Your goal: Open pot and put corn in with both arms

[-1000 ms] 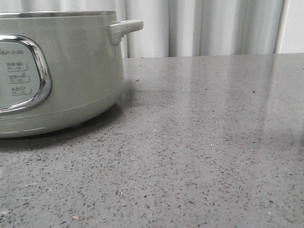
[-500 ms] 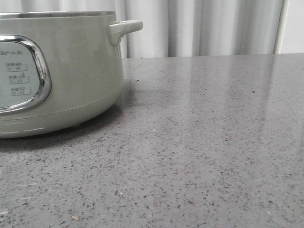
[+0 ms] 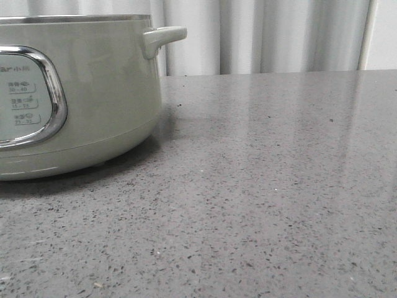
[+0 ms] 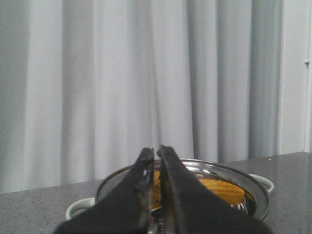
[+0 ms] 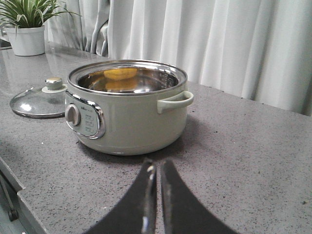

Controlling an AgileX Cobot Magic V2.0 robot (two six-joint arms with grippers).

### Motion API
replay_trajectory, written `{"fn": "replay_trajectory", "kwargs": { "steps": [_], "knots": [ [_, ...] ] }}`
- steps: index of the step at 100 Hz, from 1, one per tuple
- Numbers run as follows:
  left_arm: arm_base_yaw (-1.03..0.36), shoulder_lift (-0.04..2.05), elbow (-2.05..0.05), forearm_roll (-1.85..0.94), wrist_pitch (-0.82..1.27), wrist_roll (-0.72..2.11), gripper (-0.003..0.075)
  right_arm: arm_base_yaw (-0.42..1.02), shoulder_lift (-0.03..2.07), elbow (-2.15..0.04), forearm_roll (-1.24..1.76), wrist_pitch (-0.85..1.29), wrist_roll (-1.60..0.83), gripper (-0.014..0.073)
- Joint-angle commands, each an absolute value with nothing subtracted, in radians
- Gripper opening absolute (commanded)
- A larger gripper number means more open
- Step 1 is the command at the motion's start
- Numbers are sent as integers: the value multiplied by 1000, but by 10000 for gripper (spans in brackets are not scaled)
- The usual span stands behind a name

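Grey counter (image 5: pixel 253 146): corn (image 4: pixel 222 191) lies flat inside open pot (image 5: pixel 129 109)

The pot (image 5: pixel 127 109) is pale sage green with a shiny silver rim and a chrome frame around its light control panel (image 3: pixel 25 99) (small dark lettering there, too fine to read), and yellow corn (image 4: pixel 222 191) shows against its mirror-bright steel inside. The bench (image 3: pixel 267 198) is grey stone speckled with dark and pale flecks. Behind hang whitish, softly folded curtains (image 4: pixel 126 83); a green plant (image 5: pixel 28 12) sits in a white planter (image 5: pixel 28 40), and both tools are black.
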State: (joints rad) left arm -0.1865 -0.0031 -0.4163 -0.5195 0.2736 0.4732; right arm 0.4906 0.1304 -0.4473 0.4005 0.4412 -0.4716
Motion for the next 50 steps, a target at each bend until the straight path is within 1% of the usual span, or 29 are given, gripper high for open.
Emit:
{"fn": "replay_trajectory", "kwargs": {
  "steps": [1, 22, 38, 50],
  "knots": [
    [-195, 14, -440, -540, 204, 464, -20, 487, 141, -470, 407, 371, -472, -56],
    [-195, 14, -433, -540, 204, 464, -20, 487, 141, -470, 407, 371, -472, -56],
    [-195, 14, -430, -365, 202, 502, -20, 487, 141, -470, 407, 371, -472, -56],
    [-195, 14, -430, -361, 202, 502, -20, 487, 141, -470, 407, 371, -472, -56]
  ]
}}
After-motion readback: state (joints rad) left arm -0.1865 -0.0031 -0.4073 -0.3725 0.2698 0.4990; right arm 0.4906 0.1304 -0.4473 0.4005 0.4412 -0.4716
